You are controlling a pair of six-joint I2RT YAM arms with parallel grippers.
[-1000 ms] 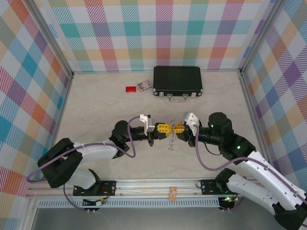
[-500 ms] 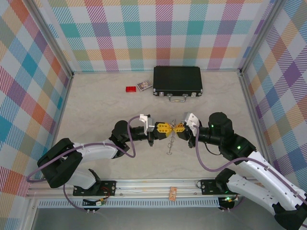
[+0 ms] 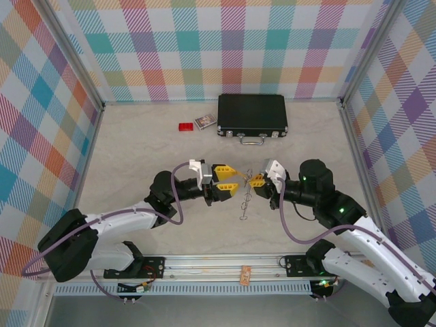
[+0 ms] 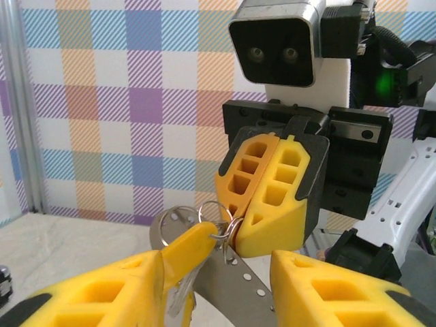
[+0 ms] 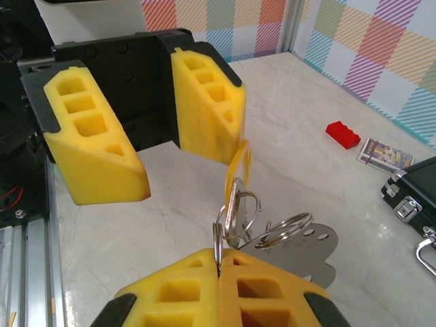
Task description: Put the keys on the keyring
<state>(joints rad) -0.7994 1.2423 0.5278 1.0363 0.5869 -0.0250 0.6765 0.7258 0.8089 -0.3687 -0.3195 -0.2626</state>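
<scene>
The pale marbled tabletop (image 3: 136,163) carries a black case (image 3: 252,114) at far centre, its silver handle on the near side. The right wrist view catches just one corner and latch of that case.

Seen from above, the two arms meet at mid-table, above the surface. The left gripper (image 3: 235,185) has its yellow fingers well apart, and the right wrist view looks straight into that gap. The right gripper (image 3: 256,180) faces it from the right with its fingers pressed together. From overhead what they pinch is too small to make out. The left wrist view shows them clamped on the keyring (image 4: 225,230), a cluster of thin silver split rings.

From that cluster hangs a flat grey metal tag (image 5: 310,248) punched with small holes. From above, the bunch is a thin line dangling between the grippers.

At far left of the case lie a small printed card (image 5: 385,154) and, further left, a red block (image 5: 343,133).

The yellow-headed key (image 5: 238,160) stands up from the rings, just in front of one left finger; I cannot tell if they touch.
</scene>
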